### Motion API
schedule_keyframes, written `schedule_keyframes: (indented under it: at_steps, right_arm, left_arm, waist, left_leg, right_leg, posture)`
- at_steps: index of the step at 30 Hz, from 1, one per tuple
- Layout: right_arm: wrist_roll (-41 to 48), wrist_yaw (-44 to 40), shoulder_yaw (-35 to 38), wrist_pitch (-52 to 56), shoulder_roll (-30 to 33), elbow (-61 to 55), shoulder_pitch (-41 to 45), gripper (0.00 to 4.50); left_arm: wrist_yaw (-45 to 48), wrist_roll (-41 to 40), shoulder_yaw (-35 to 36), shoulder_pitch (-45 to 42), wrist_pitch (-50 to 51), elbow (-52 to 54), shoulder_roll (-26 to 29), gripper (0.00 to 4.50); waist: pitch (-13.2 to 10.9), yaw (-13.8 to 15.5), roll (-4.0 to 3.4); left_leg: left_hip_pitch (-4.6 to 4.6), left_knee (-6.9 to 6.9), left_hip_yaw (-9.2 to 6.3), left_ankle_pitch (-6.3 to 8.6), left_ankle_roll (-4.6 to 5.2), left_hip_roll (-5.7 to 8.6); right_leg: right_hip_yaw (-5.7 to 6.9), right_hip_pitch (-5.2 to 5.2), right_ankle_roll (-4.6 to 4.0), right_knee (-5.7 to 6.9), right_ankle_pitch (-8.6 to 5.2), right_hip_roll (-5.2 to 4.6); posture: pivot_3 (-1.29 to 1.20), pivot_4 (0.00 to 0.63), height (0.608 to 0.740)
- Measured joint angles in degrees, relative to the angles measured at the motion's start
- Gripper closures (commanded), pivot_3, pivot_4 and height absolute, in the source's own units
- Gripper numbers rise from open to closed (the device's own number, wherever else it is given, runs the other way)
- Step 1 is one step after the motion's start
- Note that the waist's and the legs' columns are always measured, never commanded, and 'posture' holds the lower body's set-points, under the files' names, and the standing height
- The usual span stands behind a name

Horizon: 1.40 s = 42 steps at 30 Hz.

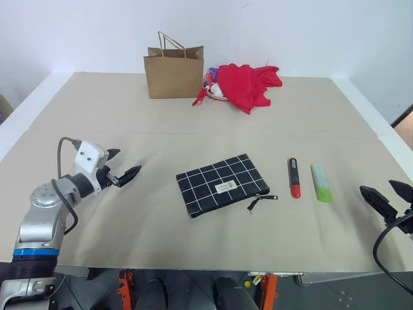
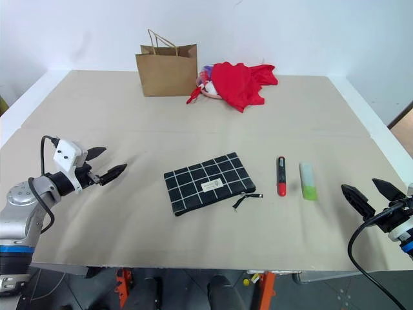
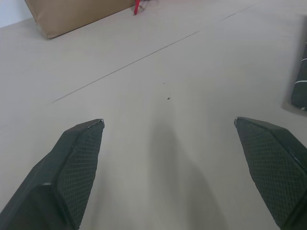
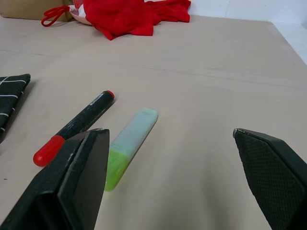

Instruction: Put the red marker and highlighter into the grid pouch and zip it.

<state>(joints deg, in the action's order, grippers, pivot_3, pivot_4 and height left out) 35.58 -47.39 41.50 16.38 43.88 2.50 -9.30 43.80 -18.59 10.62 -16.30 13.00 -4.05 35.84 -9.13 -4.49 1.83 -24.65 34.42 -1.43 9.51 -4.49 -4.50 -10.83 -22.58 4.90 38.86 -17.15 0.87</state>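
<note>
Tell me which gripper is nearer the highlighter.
Right. The right gripper hovers open just beside the highlighter, on its outer side; the left gripper is far across the table, beyond the grid pouch.

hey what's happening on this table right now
Nothing is being handled yet. The grid pouch lies flat mid-table, with the red marker and highlighter side by side to its right, untouched. The left end effector and the right end effector are both open and empty, one at each side of the table.
</note>
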Motion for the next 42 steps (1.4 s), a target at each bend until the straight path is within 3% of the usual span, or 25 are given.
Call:
schedule_keyframes:
  at_steps: [16, 19, 23, 26, 32, 33, 42]
  right_arm:
    - [0.05, 4.01, -1.77, 1.76, -0.72, -5.65, 1.77, 0.07]
    - [0.53, 5.50, -5.97, 4.08, -1.11, -10.07, 5.96, 0.07]
    - [1.07, 8.63, -14.76, 7.89, -3.10, -15.43, 13.68, 0.07]
    - [0.07, 12.02, -20.88, 9.89, -6.78, -16.33, 18.79, 0.94]
    - [-6.11, 16.30, -33.61, 10.09, -15.41, -14.56, 22.26, 3.81]
    - [-7.32, 16.56, -35.65, 9.93, -16.48, -13.92, 22.00, 4.47]
    - [-15.14, 18.87, -38.89, 5.20, -19.66, -7.24, 21.04, 4.47]
  left_arm:
    - [4.06, -0.34, -1.13, -0.51, -0.34, 0.02, 0.03, 0.00]
    - [4.86, -0.50, -2.24, -0.67, 0.06, 1.09, -0.04, 0.00]
    - [8.51, -0.51, -8.77, -0.41, 0.77, 7.41, -1.03, 0.00]
    - [11.90, -0.15, -14.45, 0.21, 0.82, 10.90, -1.32, 0.00]
    - [16.72, 3.32, -22.70, 0.04, -2.11, 11.47, -1.59, 0.00]
    - [17.02, 3.80, -23.38, -0.28, -2.73, 11.39, -1.60, 0.00]
    - [17.80, 8.38, -23.72, -2.03, -11.05, 10.08, -1.52, 0.00]
  waist:
    - [-0.01, -0.08, -0.05]
    - [-0.02, -0.31, -0.07]
    - [-0.03, -0.17, -0.11]
    - [-0.03, 0.01, -0.11]
    - [-0.03, 0.01, -0.12]
    - [-0.05, 0.07, -0.15]
    - [-0.05, 0.17, -0.15]
  left_leg:
    - [0.04, 0.01, -0.17, 0.00, 0.00, 0.01]
    - [0.09, 0.02, -0.17, -0.03, -0.01, 0.01]
    - [0.08, 0.02, -0.23, -0.09, -0.03, 0.02]
    - [0.04, 0.00, -0.28, -0.08, -0.03, 0.02]
    - [0.00, -0.05, -0.37, -0.06, 0.01, 0.02]
    - [-0.03, -0.05, -0.38, -0.06, 0.01, 0.02]
    - [0.01, 0.00, -0.39, -0.06, 0.01, 0.04]
  right_leg:
    - [0.16, 0.13, -0.04, 0.01, -0.04, 0.00]
    - [0.16, 0.16, -0.07, 0.04, 0.00, 0.01]
    - [0.19, 0.20, -0.05, 0.06, 0.02, 0.01]
    - [0.23, 0.19, -0.08, 0.06, -0.02, 0.01]
    - [0.34, 0.15, -0.25, 0.10, -0.10, 0.02]
    - [0.35, 0.12, -0.26, 0.11, -0.10, 0.01]
    - [0.36, 0.15, -0.20, 0.16, -0.11, 0.00]
  posture:
    - [0.00, 0.150, 0.740]
    - [0.00, 0.150, 0.740]
    - [0.00, 0.150, 0.740]
    - [0.00, 0.150, 0.740]
    - [0.00, 0.150, 0.740]
    - [0.00, 0.150, 0.740]
    - [0.00, 0.150, 0.740]
